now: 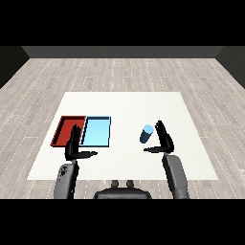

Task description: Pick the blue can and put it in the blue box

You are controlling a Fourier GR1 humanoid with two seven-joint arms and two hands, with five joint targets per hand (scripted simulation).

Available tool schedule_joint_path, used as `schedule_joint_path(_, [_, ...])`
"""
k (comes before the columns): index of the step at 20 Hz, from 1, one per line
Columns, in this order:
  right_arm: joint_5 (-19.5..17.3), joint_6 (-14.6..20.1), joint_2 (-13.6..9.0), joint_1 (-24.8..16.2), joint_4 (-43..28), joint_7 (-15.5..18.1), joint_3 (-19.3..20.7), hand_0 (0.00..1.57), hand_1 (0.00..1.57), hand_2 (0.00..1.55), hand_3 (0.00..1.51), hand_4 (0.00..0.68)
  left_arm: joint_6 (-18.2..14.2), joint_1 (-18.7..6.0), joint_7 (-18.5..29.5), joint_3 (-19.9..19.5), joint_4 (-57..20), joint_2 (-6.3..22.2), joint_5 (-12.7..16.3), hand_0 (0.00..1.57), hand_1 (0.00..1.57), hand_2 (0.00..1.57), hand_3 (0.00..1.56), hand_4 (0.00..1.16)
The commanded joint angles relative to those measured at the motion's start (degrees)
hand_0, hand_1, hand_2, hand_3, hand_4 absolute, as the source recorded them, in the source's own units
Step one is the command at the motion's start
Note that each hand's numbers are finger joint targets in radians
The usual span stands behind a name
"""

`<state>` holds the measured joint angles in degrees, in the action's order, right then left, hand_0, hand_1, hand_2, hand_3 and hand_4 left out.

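Trays lie side by side on the white table (124, 103), the red tray (61, 130) on the left and the light blue tray (97, 132) touching it on the right. The blue can (146, 134) stands upright on the table, well apart from the light blue tray and just beside the right hand (163, 138), whose fingers are straight and hold nothing. The left hand (72, 146) is in front of the red tray with straight fingers and its thumb sticking out.
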<state>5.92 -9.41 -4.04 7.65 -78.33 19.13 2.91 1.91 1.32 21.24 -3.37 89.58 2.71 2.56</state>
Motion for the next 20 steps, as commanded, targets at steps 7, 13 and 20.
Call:
schedule_joint_path(7, [-0.79,0.35,-0.62,4.99,8.82,1.85,1.97,0.0,0.0,0.0,0.0,0.0,-4.83,3.76,0.26,6.27,3.63,-2.61,-3.18,0.0,0.0,0.0,0.0,0.0])
schedule_joint_path(13, [0.67,2.17,0.76,2.7,2.87,-3.38,1.09,0.0,0.0,0.0,0.0,0.0,-0.3,0.73,3.61,-0.15,-2.59,0.41,-0.87,0.0,0.0,0.0,0.0,0.0])
schedule_joint_path(20, [1.1,1.94,-0.52,8.6,18.54,2.22,4.88,0.0,0.0,0.0,0.0,0.0,-2.21,-1.86,-5.53,0.31,3.71,0.4,-0.5,0.0,0.0,0.0,0.0,0.0])
